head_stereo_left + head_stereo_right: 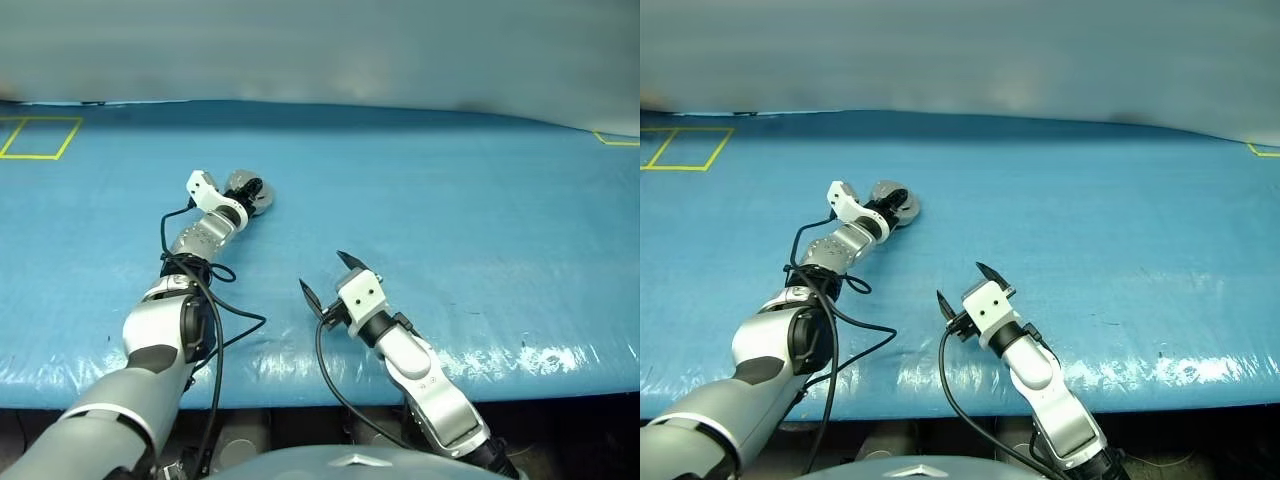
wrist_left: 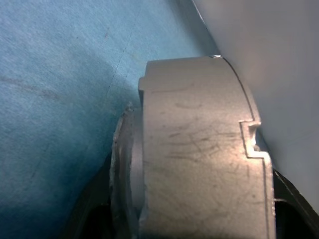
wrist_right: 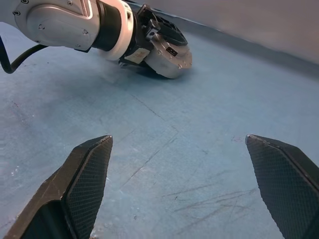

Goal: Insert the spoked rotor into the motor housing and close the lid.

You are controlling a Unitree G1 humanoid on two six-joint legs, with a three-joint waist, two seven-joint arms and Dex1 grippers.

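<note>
The motor housing (image 3: 167,47), a scuffed grey metal drum with its lid seemingly closed, sat far out on the blue worktop (image 1: 480,220). It looked heavy, rigid and slick (best gripped across its flat sides). The left gripper (image 1: 250,193) had its jaws pinching it; the right gripper (image 1: 328,278) hovered nearby, jaws spread wide.

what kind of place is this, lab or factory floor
Probably a robot test bench or lab, not a production line: a wide blue table cover, yellow tape squares marking spots on it, and one small grey motor housing.
</note>
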